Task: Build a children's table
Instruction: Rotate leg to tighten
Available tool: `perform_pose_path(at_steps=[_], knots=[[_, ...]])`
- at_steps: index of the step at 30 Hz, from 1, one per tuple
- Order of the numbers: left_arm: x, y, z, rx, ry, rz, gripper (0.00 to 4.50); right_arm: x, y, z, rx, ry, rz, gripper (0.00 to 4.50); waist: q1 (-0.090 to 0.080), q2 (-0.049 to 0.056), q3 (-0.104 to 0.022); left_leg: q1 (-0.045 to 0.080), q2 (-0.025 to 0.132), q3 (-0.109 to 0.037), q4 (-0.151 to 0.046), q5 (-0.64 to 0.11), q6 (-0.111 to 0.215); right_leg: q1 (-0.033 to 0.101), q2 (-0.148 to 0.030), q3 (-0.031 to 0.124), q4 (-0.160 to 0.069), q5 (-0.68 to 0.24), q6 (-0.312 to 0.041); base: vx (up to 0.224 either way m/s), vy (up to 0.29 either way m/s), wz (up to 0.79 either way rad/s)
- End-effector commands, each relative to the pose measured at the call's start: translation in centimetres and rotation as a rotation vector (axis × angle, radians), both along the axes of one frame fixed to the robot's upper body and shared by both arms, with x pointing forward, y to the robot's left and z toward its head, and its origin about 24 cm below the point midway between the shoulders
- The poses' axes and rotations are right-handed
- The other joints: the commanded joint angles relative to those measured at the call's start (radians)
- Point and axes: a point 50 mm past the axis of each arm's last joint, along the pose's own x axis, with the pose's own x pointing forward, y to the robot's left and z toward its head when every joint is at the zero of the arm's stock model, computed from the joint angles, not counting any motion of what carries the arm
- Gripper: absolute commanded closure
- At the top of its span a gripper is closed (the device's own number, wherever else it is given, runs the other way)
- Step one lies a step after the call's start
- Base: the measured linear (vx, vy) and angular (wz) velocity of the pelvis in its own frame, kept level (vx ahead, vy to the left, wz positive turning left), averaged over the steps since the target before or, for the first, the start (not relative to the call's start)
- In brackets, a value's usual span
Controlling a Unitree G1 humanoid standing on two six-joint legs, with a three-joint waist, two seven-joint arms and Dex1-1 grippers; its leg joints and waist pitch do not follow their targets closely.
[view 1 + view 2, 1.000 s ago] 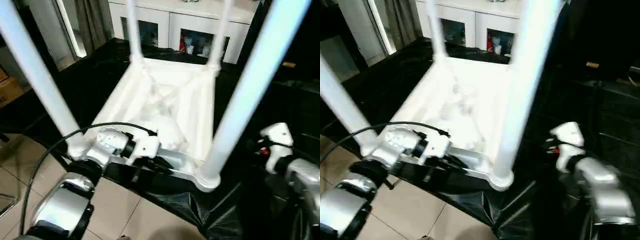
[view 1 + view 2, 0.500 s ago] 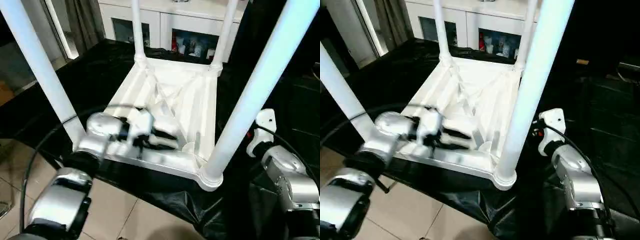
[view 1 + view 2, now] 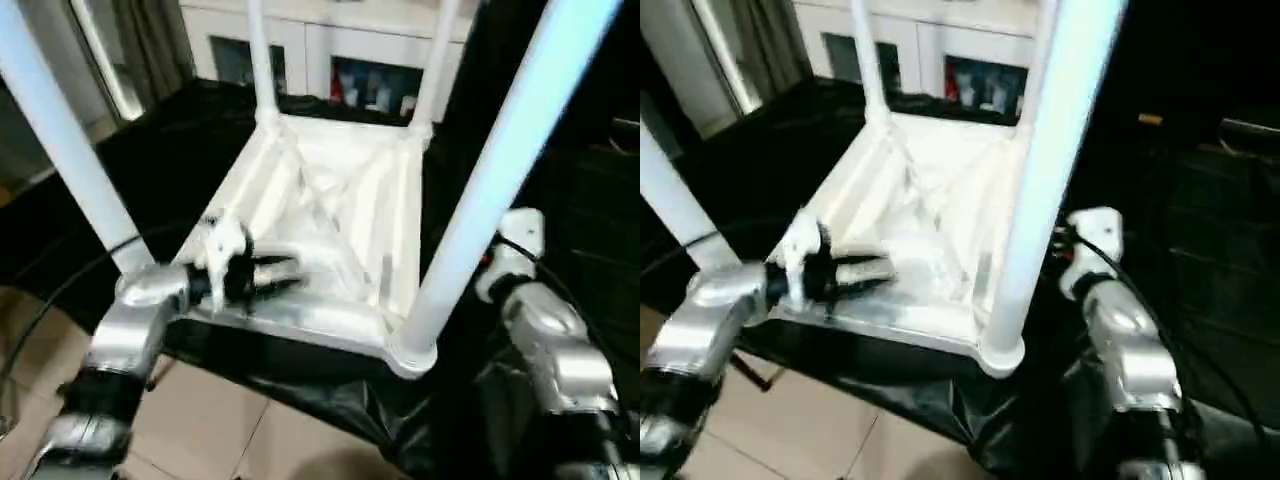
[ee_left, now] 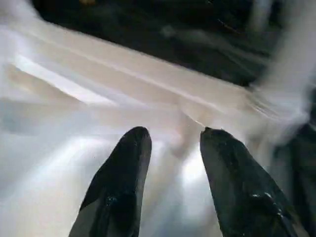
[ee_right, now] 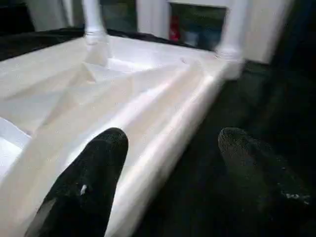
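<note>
Upside down on the black-draped bench (image 3: 300, 385) lies the children's table (image 3: 330, 215), ribbed underside up, all four legs standing in their corner sockets. It looks light, stiff and rather slick plastic; I'd take it by the rim or low on a leg. Left gripper (image 3: 285, 272) reaches level over the near rim, jaws partly open, holding nothing. Right gripper (image 5: 170, 173) hangs beside the right edge, jaws wide, empty.

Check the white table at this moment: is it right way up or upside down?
Upside down. The table top lies ribbed underside up on the black sheet, and its legs rise from the corner sockets toward the camera.
</note>
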Motion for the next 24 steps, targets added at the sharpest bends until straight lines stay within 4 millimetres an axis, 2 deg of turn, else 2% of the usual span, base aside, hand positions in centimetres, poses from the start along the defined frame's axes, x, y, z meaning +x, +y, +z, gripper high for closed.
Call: perform_pose_path(at_steps=[1,3,4,6,7,9,11,12,13,14,16,18,19,21,24], knots=[[-0.4,0.1,0.4,0.073,0.013,-0.055,2.51,0.7,0.6,-0.1,-0.058,0.026,0.043,1.20,-0.002,-0.001,-0.058,0.018,0.015,-0.004,-0.070,-0.198,0.016,0.039,-0.022,0.017,-0.060,-0.144,-0.246,0.000,0.000,0.00],[-1.1,0.4,0.1,0.150,0.060,-0.092,2.51,1.8,1.4,-0.2,-0.126,0.048,0.094,1.20,-0.007,-0.001,-0.056,0.017,0.012,-0.005,-0.071,-0.204,-0.001,0.040,-0.020,0.017,-0.058,-0.155,-0.243,0.000,0.000,0.00],[-1.5,0.4,0.3,0.180,0.098,-0.126,2.51,2.9,2.3,0.0,-0.183,0.054,0.148,1.20,-0.005,-0.003,-0.058,0.020,0.012,-0.003,-0.068,-0.198,-0.006,0.039,-0.022,0.018,-0.056,-0.147,-0.246,0.000,0.000,0.00],[-1.8,0.5,0.4,0.201,0.131,-0.128,2.51,3.6,3.1,0.2,-0.174,0.075,0.192,1.20,-0.007,-0.003,-0.060,0.019,0.011,-0.002,-0.066,-0.187,-0.005,0.041,-0.022,0.018,-0.051,-0.128,-0.261,0.000,0.000,0.00],[-2.1,0.6,0.5,0.221,0.145,-0.136,2.51,3.9,3.5,0.2,-0.189,0.081,0.218,1.20,-0.006,-0.008,-0.059,0.016,0.011,-0.002,-0.066,-0.176,0.000,0.044,-0.021,0.018,-0.052,-0.116,-0.261,0.000,0.000,0.00],[-2.5,0.8,0.3,0.262,0.173,-0.146,2.51,4.3,4.2,0.1,-0.218,0.095,0.271,1.20,-0.004,-0.007,-0.064,0.016,0.010,-0.002,-0.061,-0.130,0.016,0.046,-0.019,0.017,-0.042,-0.051,-0.273,0.000,0.000,0.00],[-2.8,1.2,0.1,0.296,0.190,-0.155,2.51,4.4,5.0,0.0,-0.229,0.108,0.335,1.20,-0.001,-0.012,-0.064,0.015,0.008,0.001,-0.058,-0.107,0.033,0.048,-0.018,0.018,-0.040,-0.016,-0.276,0.000,0.000,0.00],[-3.0,1.3,0.0,0.303,0.200,-0.158,2.51,4.5,5.3,-0.1,-0.232,0.115,0.360,1.20,0.000,-0.010,-0.064,0.012,0.008,-0.001,-0.058,-0.097,0.039,0.049,-0.018,0.017,-0.038,-0.005,-0.280,0.000,0.000,0.00],[-3.1,1.4,0.0,0.310,0.210,-0.162,2.51,4.6,5.5,-0.1,-0.237,0.122,0.382,1.20,0.001,-0.013,-0.065,0.014,0.009,0.001,-0.057,-0.096,0.041,0.048,-0.018,0.016,-0.038,-0.002,-0.281,0.000,0.000,0.00],[-3.3,1.5,0.0,0.314,0.218,-0.164,2.51,4.7,5.7,-0.2,-0.241,0.126,0.397,1.20,0.001,-0.011,-0.067,0.013,0.010,-0.001,-0.057,-0.093,0.041,0.049,-0.019,0.015,-0.034,-0.001,-0.289,0.000,0.000,0.00],[-3.6,1.7,0.0,0.325,0.235,-0.152,2.51,5.0,6.3,-0.1,-0.241,0.129,0.428,1.20,0.001,-0.018,-0.065,0.012,0.010,0.000,-0.057,-0.101,0.041,0.047,-0.020,0.016,-0.035,-0.016,-0.292,0.000,0.000,0.00],[-3.7,1.8,0.1,0.339,0.240,-0.141,2.51,5.3,6.8,0.0,-0.239,0.121,0.460,1.20,-0.001,-0.017,-0.065,0.015,0.014,0.001,-0.055,-0.131,0.029,0.042,-0.022,0.016,-0.033,-0.044,-0.300,0.000,0.000,0.00],[-3.8,1.7,0.2,0.340,0.242,-0.139,2.51,5.4,7.0,0.0,-0.236,0.119,0.474,1.20,-0.001,-0.019,-0.059,0.012,0.013,0.000,-0.057,-0.147,0.024,0.042,-0.022,0.017,-0.037,-0.066,-0.298,0.000,0.000,0.00],[-3.9,1.7,0.2,0.341,0.250,-0.137,2.51,5.3,7.5,-0.1,-0.244,0.119,0.506,1.20,0.000,-0.020,-0.058,0.014,0.013,0.000,-0.057,-0.160,0.016,0.040,-0.021,0.018,-0.037,-0.090,-0.291,0.000,0.000,0.00],[-3.9,2.3,-0.3,0.407,0.248,-0.115,2.51,5.2,7.8,-0.5,-0.344,0.119,0.539,1.20,-0.001,-0.022,-0.058,0.014,0.012,-0.001,-0.058,-0.160,0.012,0.040,-0.019,0.017,-0.037,-0.091,-0.282,0.000,0.000,0.00]])
